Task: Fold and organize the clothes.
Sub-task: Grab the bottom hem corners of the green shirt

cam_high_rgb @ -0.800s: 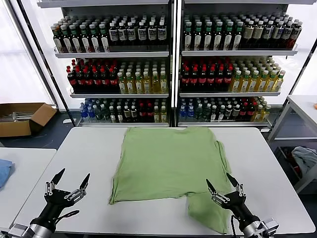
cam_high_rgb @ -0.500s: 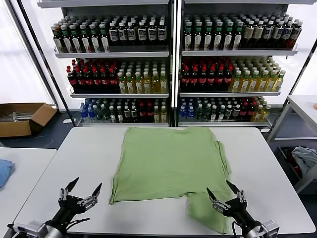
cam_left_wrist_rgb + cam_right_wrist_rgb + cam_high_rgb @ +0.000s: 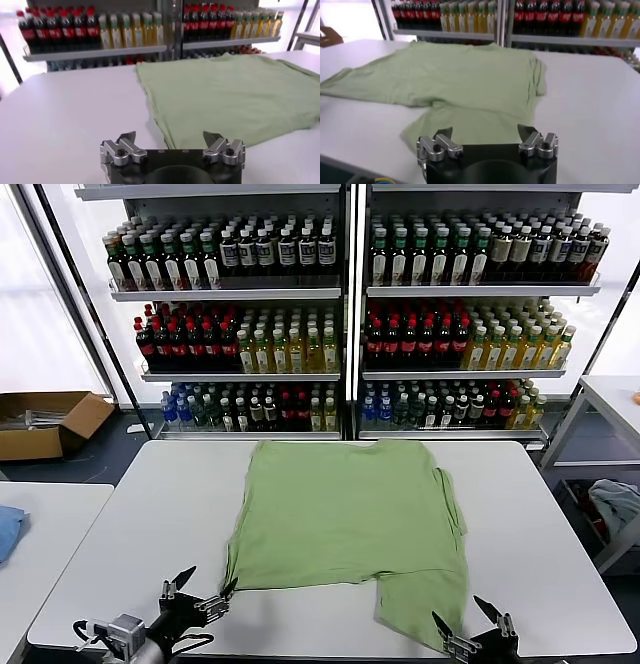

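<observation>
Two grippers sit low at the near edge of the white table (image 3: 120, 514), both with jaws spread wide and holding nothing. Left gripper (image 3: 197, 590) is just off the near left corner of the green shirt (image 3: 345, 514); right gripper (image 3: 473, 626) is at the near right flap. Shirt lies flat, plain side up, mid-table. Drink shelves (image 3: 345, 289) stand behind.
</observation>
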Tool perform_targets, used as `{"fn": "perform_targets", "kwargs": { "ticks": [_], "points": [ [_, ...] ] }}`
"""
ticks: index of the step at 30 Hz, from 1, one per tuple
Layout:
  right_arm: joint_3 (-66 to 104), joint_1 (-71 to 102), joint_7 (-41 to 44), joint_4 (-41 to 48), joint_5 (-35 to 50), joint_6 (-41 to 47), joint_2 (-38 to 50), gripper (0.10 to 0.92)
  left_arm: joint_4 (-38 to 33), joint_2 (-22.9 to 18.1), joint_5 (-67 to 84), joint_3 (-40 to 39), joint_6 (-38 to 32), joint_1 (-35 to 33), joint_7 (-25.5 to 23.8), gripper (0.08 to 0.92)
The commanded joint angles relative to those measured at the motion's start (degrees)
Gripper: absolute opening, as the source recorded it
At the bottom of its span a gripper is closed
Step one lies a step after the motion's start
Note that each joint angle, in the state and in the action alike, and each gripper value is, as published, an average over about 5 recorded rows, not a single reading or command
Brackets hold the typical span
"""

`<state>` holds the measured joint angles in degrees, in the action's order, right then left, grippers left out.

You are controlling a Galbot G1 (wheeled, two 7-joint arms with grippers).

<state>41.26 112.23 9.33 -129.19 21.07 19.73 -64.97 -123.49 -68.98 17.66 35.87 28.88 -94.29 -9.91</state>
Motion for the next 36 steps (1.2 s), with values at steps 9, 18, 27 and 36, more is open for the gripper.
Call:
{"fn": "perform_targets", "kwargs": {
  "ticks": [9, 18, 27, 36],
  "points": [
    [-1.5, 1.8, -1.3, 1.1, -0.2, 1.0, -0.5, 0.455, 5.2, -0.8, 0.4, -4.7, 4.0, 4.0, 1.4, 0.822],
    [-1.8, 1.8, -0.8, 1.1, -0.7, -0.2, -1.9, 0.195, 6.2, -1.2, 0.4, -6.0, 3.6, 4.9, 1.4, 0.654],
    [-2.2, 1.2, -0.5, 1.2, -1.3, -0.6, -2.5, 0.106, 6.3, -1.1, 0.2, -6.1, 3.0, 4.6, 0.7, 0.385],
    [-1.8, 2.3, 0.6, 0.1, -1.2, -2.7, -2.3, 0.106, 4.9, -1.0, 0.3, -5.6, 1.9, 3.5, 0.3, 0.133]
  ]
}}
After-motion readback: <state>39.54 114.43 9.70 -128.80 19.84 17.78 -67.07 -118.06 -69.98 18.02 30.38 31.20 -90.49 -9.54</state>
